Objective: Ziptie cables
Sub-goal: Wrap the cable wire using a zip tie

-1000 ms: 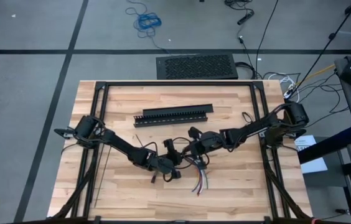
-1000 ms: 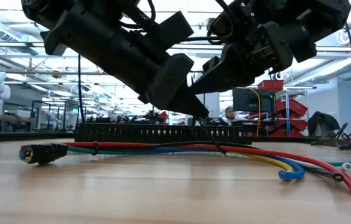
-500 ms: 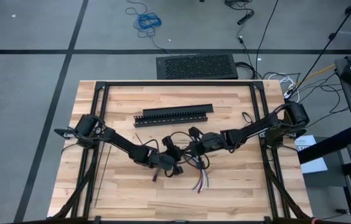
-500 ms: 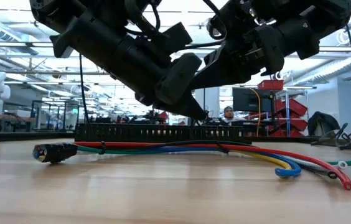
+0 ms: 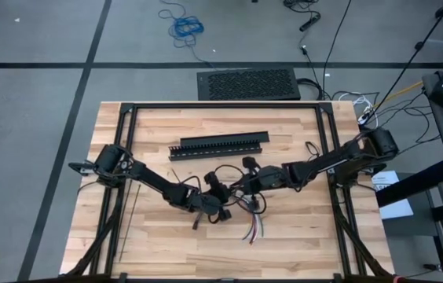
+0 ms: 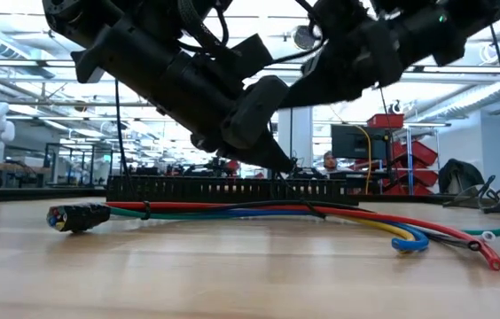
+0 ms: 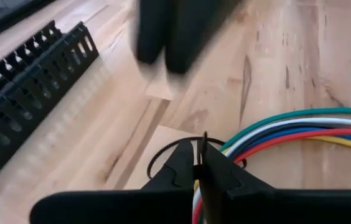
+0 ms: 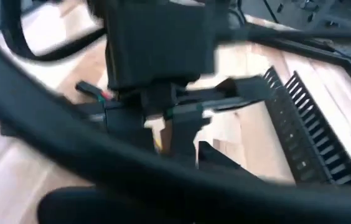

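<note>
Table (image 5: 166, 244): light wood-grain planks with darker streaks, edged by a black frame (image 5: 221, 106). Cables (image 6: 356, 219): red, green, blue, yellow and grey-white strands in the lower centre of the low view, with a black bound end (image 6: 77, 217) at lower left. Ziptie (image 7: 175, 149): thin black loop. Slotted channel (image 5: 220, 146): black, comb-like slot pattern, upper centre of the high view. Both arms: black. Floor (image 5: 33, 102): grey with dark seam lines; blue coil (image 5: 185, 27) at top.
</note>
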`<action>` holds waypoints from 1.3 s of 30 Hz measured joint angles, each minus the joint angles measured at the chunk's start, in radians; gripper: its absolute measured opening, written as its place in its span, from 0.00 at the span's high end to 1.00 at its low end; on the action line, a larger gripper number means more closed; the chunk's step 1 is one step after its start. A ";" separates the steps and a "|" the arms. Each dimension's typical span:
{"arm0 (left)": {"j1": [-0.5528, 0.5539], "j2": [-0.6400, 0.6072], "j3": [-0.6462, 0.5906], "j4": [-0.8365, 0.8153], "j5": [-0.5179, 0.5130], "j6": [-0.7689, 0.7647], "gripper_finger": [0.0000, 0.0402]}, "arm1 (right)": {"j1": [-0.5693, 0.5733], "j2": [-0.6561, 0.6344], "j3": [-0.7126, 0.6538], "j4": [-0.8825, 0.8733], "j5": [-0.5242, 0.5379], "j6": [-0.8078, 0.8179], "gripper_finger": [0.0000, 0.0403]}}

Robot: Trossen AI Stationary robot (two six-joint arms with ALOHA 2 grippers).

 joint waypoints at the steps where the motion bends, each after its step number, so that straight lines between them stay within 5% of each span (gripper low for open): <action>1: 0.000 0.000 0.000 -0.001 0.001 -0.001 0.97 | 0.000 -0.016 0.000 -0.022 -0.009 0.009 0.94; 9: 0.001 0.000 0.000 0.000 0.024 0.000 0.98 | 0.000 0.084 0.000 0.017 -0.110 0.059 0.73; 16: 0.001 0.002 -0.001 -0.003 0.035 0.000 0.98 | -0.001 0.136 0.000 0.103 -0.111 0.059 0.68; 20: 0.001 0.002 -0.001 -0.004 0.034 0.000 0.98 | -0.007 0.136 0.000 0.104 -0.114 0.058 0.75; 25: 0.002 0.002 -0.001 0.000 0.034 -0.001 0.98 | -0.016 0.136 0.000 0.098 -0.112 0.043 0.97; 31: 0.001 0.002 -0.001 0.001 0.034 -0.001 0.97 | -0.021 0.135 0.000 0.089 -0.100 0.044 1.00; 39: 0.000 0.002 0.000 0.000 0.047 -0.001 0.80 | -0.019 0.135 0.000 0.072 -0.054 0.015 1.00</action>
